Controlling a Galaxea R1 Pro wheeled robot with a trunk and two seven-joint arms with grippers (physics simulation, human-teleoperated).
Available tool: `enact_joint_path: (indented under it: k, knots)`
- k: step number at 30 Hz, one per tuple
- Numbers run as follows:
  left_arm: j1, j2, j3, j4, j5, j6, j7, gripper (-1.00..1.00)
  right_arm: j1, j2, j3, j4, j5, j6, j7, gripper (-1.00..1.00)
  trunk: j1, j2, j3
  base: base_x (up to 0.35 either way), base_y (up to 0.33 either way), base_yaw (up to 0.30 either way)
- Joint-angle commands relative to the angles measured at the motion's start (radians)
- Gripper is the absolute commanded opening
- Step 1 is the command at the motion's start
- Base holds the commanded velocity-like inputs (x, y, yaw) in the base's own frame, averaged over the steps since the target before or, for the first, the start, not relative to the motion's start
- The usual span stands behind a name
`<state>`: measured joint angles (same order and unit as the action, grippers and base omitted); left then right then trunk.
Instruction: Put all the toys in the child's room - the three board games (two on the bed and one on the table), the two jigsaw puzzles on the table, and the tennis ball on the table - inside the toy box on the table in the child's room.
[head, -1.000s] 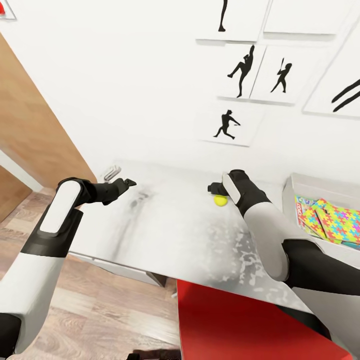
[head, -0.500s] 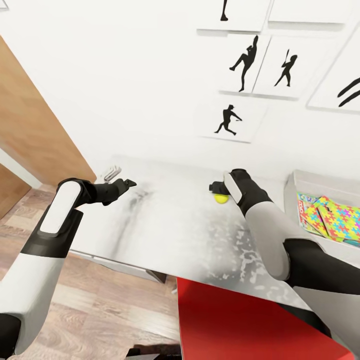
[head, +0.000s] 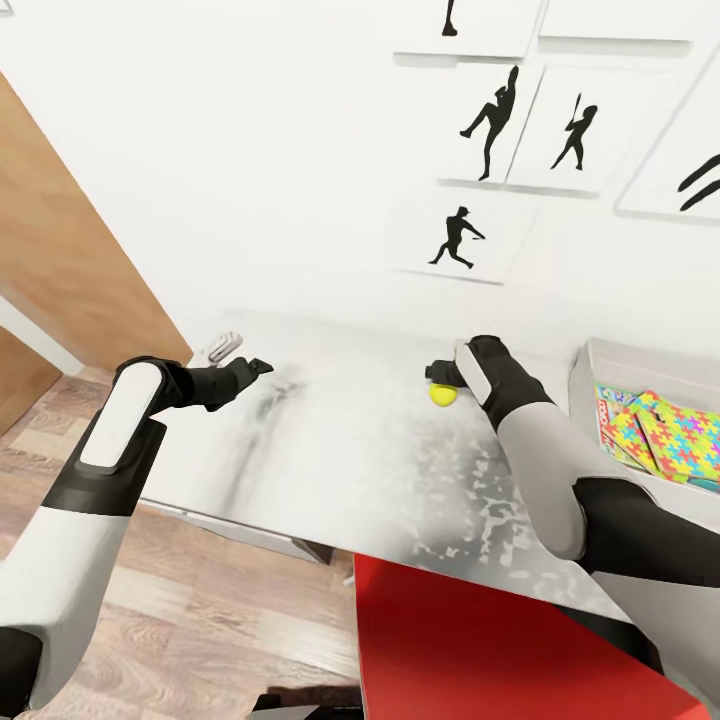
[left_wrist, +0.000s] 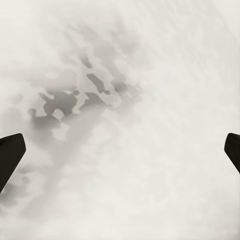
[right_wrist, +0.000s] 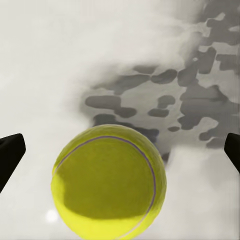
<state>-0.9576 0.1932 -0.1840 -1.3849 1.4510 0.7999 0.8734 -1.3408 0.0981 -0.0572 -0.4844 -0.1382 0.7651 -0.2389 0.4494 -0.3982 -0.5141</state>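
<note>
The tennis ball (head: 443, 394) lies on the light-grey table (head: 340, 460) near the wall. My right gripper (head: 437, 373) hangs just above it, open; in the right wrist view the ball (right_wrist: 107, 180) sits between the wide-spread fingertips (right_wrist: 10, 152), a little off centre. My left gripper (head: 255, 366) hovers open over bare table (left_wrist: 130, 150) at the left, holding nothing. At the right edge stands the toy box (head: 600, 358), holding jigsaw puzzles (head: 680, 440) and a board game (head: 604, 410).
A red piece of furniture (head: 480, 640) stands close under the table's near edge. A wooden door (head: 60, 270) is at the left beyond the table end. A small white object (head: 222, 345) lies at the table's far left corner. Framed silhouettes (head: 460, 240) hang on the wall.
The view shifted slightly. My right forearm has swung a little to the right above the ball. The ball and my left arm have stayed put.
</note>
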Motion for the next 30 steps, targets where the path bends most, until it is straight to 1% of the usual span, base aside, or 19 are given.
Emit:
enact_joint_path:
  k: [1, 30]
  knots:
    - [-0.001, 0.001, -0.002, -0.001, 0.009, -0.001, 0.010, 1.00, -0.001, 0.000, -0.004, -0.002, -0.011, 0.002, -0.009, 1.00, 0.001, -0.002, -0.002, 0.000, 0.000, 0.000]
    - [0.000, 0.002, -0.002, -0.001, 0.009, -0.001, 0.010, 1.00, 0.004, 0.001, 0.000, -0.003, -0.013, 0.002, -0.008, 1.00, 0.001, -0.002, -0.002, 0.000, 0.000, 0.000]
